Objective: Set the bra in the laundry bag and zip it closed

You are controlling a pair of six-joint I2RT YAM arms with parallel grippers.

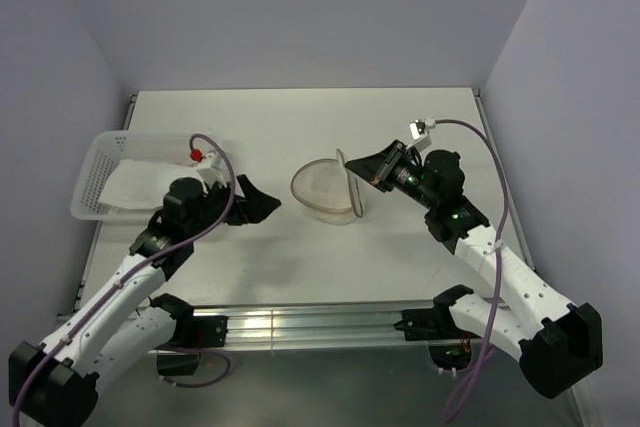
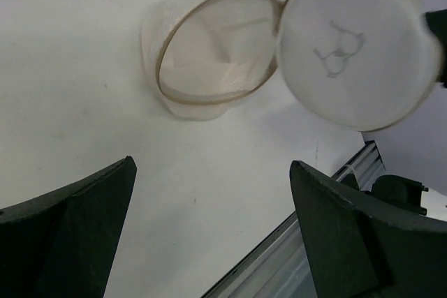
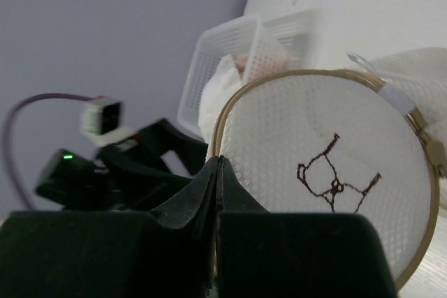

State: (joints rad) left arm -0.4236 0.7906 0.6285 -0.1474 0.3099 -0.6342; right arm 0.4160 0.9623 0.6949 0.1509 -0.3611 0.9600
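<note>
Our right gripper point(image 1: 355, 171) is clamped on the raised lid point(image 2: 356, 47) of the open bag point(image 1: 322, 192) at mid-desk point(image 1: 300, 117). Nothing, apparently, lies inside. Our left gripper point(image 1: 268, 205) hangs wide open and empty nearby.

The laundry bag point(image 1: 325, 190) was translucent white mesh with a tan-pink rim, and its lid bore a dark brown line drawing point(image 3: 335, 176). The basket point(image 1: 100, 162) was white, perforated in a grid pattern. The table point(image 1: 300, 117) was off-white and the walls point(image 1: 300, 17) pale lilac.
</note>
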